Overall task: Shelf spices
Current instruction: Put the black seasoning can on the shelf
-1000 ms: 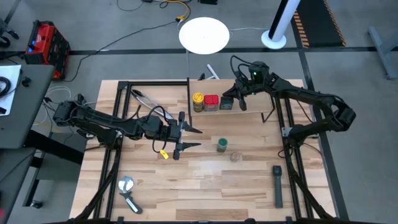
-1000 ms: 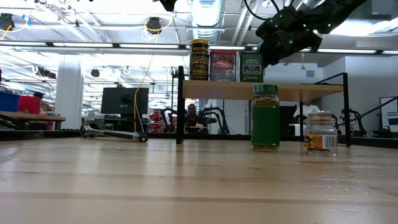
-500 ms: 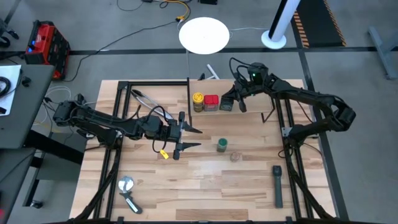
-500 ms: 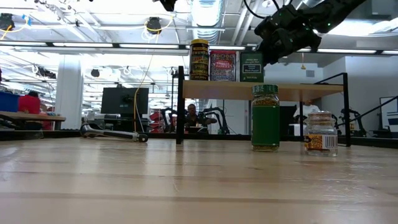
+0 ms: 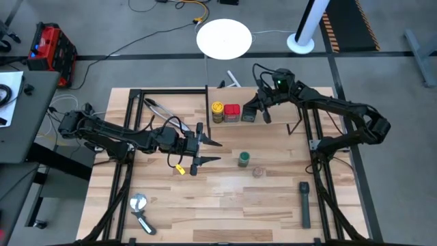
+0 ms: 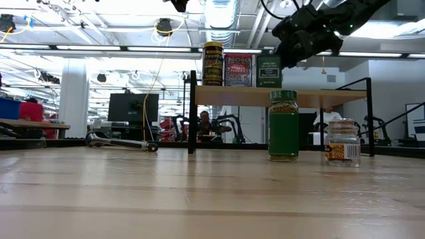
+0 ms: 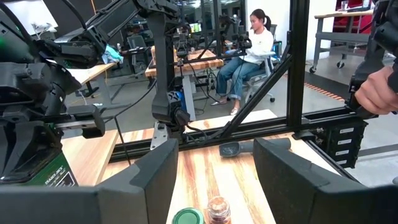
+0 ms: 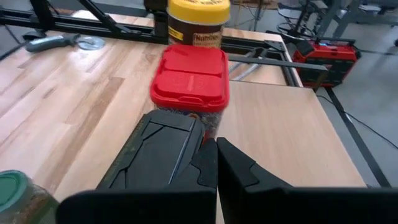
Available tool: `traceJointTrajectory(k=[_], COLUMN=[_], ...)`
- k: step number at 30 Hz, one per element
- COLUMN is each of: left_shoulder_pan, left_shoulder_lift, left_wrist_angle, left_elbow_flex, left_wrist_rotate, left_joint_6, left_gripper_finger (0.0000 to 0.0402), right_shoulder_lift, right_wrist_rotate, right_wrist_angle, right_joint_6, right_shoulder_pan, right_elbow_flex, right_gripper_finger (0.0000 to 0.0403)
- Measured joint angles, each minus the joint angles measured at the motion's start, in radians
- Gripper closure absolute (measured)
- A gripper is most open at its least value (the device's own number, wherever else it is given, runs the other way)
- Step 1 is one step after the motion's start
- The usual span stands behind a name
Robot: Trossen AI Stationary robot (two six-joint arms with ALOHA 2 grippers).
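The right gripper hangs over the pale wooden shelf, fingers clenched with nothing between them, seemingly down against the side of the dark grey square tin. Beyond them stand the red square tin and yellow-lidded round jar. The left gripper waits released over the table, the green-lidded jar and small clear-tan jar ahead of it.
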Motion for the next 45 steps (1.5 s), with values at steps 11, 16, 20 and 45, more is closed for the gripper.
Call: traceJointTrajectory(k=[11,16,20,45], left_shoulder_pan=[0.000,0.000,0.000,0.000], left_shoulder_lift=[0.000,0.000,0.000,0.000], left_wrist_angle=[0.000,0.000,0.000,0.022], left_elbow_flex=[0.000,0.000,0.000,0.000], left_wrist_rotate=[0.000,0.000,0.000,0.000], left_joint_6=[0.000,0.000,0.000,-0.034], left_gripper_finger=[0.0201,0.0201,0.0201,0.0201], right_shoulder_lift=[0.000,0.000,-0.001,-0.322], right_wrist_rotate=[-0.020,-0.022,-0.002,0.448], right_wrist_angle=[0.046,0.047,0.060,-0.354], right_joint_6=[0.001,0.001,0.010,0.151], right_shoulder_pan=[0.000,0.000,0.000,0.328], right_elbow_flex=[0.000,0.000,0.000,0.000], right_gripper_finger=[0.0400,0.0400,0.0400,0.0400])
